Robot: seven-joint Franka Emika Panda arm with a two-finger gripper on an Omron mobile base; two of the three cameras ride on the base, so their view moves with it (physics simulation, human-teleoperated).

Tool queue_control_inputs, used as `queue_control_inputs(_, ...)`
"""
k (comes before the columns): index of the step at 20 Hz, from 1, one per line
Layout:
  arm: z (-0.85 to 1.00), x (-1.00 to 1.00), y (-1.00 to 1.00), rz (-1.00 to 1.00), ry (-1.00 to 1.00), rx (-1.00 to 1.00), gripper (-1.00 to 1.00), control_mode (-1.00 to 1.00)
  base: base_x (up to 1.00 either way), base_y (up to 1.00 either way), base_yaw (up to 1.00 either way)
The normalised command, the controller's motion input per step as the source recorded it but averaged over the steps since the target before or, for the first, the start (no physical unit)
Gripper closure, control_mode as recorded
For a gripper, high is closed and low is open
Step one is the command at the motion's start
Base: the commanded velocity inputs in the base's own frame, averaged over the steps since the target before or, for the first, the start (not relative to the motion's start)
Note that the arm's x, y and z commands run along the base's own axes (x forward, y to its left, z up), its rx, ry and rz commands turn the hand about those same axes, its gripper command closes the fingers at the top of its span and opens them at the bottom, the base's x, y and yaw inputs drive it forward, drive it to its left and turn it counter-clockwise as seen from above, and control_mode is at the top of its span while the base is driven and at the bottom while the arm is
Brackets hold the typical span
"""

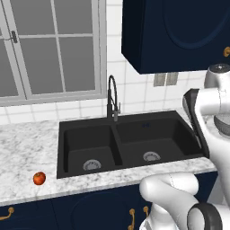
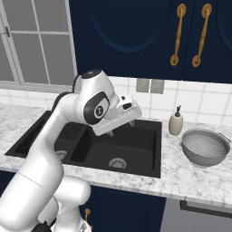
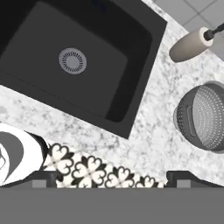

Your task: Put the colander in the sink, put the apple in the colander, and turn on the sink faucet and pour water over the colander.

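Colander (image 2: 205, 147) on counter beside sink (image 2: 136, 156) — apple (image 1: 39, 178) apart.

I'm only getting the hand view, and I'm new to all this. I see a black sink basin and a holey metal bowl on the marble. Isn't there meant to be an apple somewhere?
Observer: Yes. The apple lies on the counter left of the sink, near the front edge.
Operator: Is there just the one basin?
Observer: No, two side by side, each with a round silver drain.
Operator: And a tap?
Observer: The sink faucet, thin and black, stands behind the divider between the basins. No water is running.
Operator: What's above that bottle by the colander?
Observer: Dark blue cabinets with gold handles hang over the soap bottle and colander.
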Motion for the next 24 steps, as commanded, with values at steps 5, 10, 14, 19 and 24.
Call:
queue_control_inputs(5,-0.23,0.09,-0.63,0.02,0.06,0.0,-1.0,-1.0,0.0,0.0,0.0)
queue_control_inputs(10,-0.22,0.2,-0.69,0.01,0.16,0.0,-1.0,-1.0,0.0,0.0,0.0)
queue_control_inputs(14,-0.24,0.28,-0.57,0.0,0.13,0.0,-1.0,-1.0,0.0,0.0,0.0)
queue_control_inputs(19,-0.28,0.37,-0.49,0.0,0.12,0.0,-1.0,-1.0,0.0,0.0,0.0)
queue_control_inputs(24,-0.27,0.28,-0.41,0.01,0.0,0.0,-1.0,-1.0,0.0,0.0,0.0)
